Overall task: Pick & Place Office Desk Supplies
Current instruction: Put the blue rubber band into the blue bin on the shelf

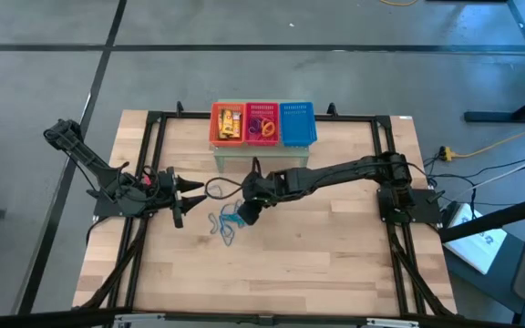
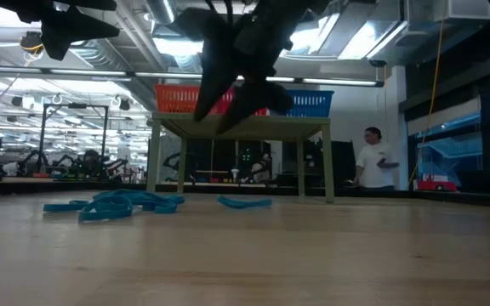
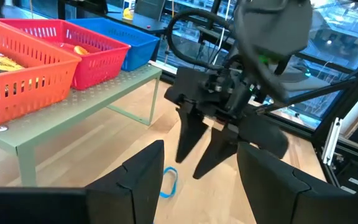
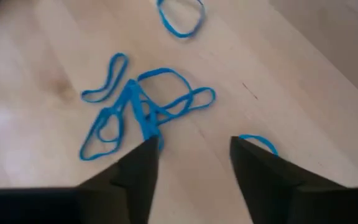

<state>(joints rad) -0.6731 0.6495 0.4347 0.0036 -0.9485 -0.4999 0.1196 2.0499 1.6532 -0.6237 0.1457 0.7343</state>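
Several thin blue loops point(image 4: 135, 112) lie flat in a tangle on the wooden table point(image 1: 335, 246), with single blue loops point(image 4: 180, 15) apart from it. In the high view the tangle point(image 1: 226, 225) sits just near-side of my right gripper point(image 1: 242, 215). My right gripper point(image 4: 191, 146) hangs open above them, fingers pointing down, clear of the table in the low view point(image 2: 228, 102). One loop point(image 4: 257, 143) lies by one of its fingertips. My left gripper point(image 1: 188, 196) waits open to the left, facing the right gripper point(image 3: 210, 143).
A small green stand point(image 1: 262, 153) at the table's far side carries an orange basket point(image 1: 228, 123) with yellow-orange blocks, a red basket point(image 1: 262, 123) with loops, and a blue basket point(image 1: 297, 123). Black frame rails point(image 1: 144, 182) run along the table. A person point(image 2: 373, 161) stands in the room behind.
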